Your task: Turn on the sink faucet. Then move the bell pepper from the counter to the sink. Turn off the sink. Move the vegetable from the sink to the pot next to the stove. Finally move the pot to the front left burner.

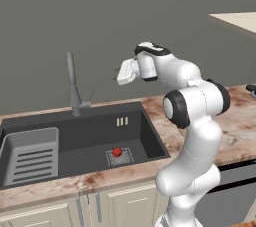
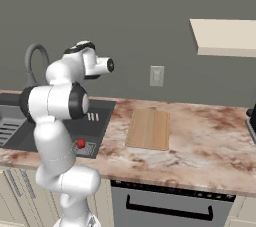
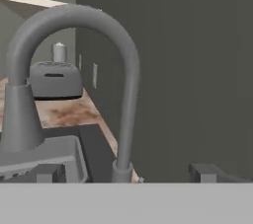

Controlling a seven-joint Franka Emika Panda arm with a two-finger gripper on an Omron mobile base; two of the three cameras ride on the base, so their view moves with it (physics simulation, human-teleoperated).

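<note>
Bell pepper [image 1: 117, 151]: seen lying on the square drain grate in the sink [image 1: 135, 121], low in the basin, well below the gripper [image 1: 126, 71].
Handling: judged light, firm and glossy, so likely slippery; a hold across its widest middle is advised, from above.
Sink faucet [image 1: 73, 85]: tall grey spout at the basin's back edge, with a thin side lever [image 1: 91, 95] at its base; judged stiff metal, to be pushed at the lever tip.
Gripper: held high beside the spout, pointed toward it; finger spread cannot be told, nothing seen held.
Counter [image 2: 200, 136]: a wooden board [image 2: 148, 129] is laid on it.
Writing: none readable.
</note>
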